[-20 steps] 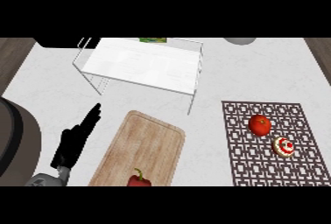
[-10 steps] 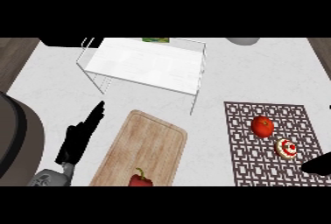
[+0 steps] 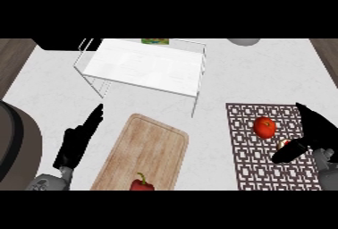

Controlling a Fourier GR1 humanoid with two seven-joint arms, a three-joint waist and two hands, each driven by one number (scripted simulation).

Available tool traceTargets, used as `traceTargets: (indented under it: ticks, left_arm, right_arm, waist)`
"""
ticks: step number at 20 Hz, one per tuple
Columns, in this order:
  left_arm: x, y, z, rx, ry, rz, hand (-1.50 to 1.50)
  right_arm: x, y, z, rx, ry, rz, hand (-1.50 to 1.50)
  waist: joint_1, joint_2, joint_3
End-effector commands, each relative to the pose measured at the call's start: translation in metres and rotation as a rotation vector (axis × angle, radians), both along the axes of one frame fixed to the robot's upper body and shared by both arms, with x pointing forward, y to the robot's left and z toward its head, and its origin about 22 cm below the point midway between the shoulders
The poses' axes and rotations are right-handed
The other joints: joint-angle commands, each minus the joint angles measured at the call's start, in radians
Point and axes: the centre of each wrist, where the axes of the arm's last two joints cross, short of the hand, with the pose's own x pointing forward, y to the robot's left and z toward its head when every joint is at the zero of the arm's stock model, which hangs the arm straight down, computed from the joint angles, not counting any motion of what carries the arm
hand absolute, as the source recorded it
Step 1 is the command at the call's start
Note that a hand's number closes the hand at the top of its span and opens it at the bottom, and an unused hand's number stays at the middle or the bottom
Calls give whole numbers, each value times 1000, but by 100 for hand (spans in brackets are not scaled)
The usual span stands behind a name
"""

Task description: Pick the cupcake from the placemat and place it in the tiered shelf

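You had a white marbled counter (image 3: 238,76), a white wire tiered shelf (image 3: 148,67), a pale wood-grain cutting board (image 3: 145,154), a red bell pepper (image 3: 141,183) with green stem, a brown lattice-patterned placemat (image 3: 254,165), a red tomato (image 3: 264,127), and black hands.

White counter (image 3: 231,67) carries tiered shelf (image 3: 145,67), cutting board (image 3: 145,154), patterned placemat (image 3: 254,165)
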Motion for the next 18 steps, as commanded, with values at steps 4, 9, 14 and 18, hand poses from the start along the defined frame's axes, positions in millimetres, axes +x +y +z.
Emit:
traceTargets:
  ticks: [4,9,14,18]
  left_arm:
    - [-16,10,7,-3,7,14,0]
    - [0,7,9,-4,-10,7,0]
    - [-3,-3,-4,-10,15,18,0]
    - [-13,-4,-4,-11,8,14,0]
  right_arm:
    - [14,16,-17,-104,111,-121,-150]
    - [18,14,-5,-148,107,-137,-150]
    - [-2,-6,-46,-173,158,-125,-150]
    - [4,2,-51,-163,179,-120,-150]
  waist:
    - [-3,-4,1]
    - [-14,-3,0]
    - [-22,-2,0]
    - [-14,-2,1]
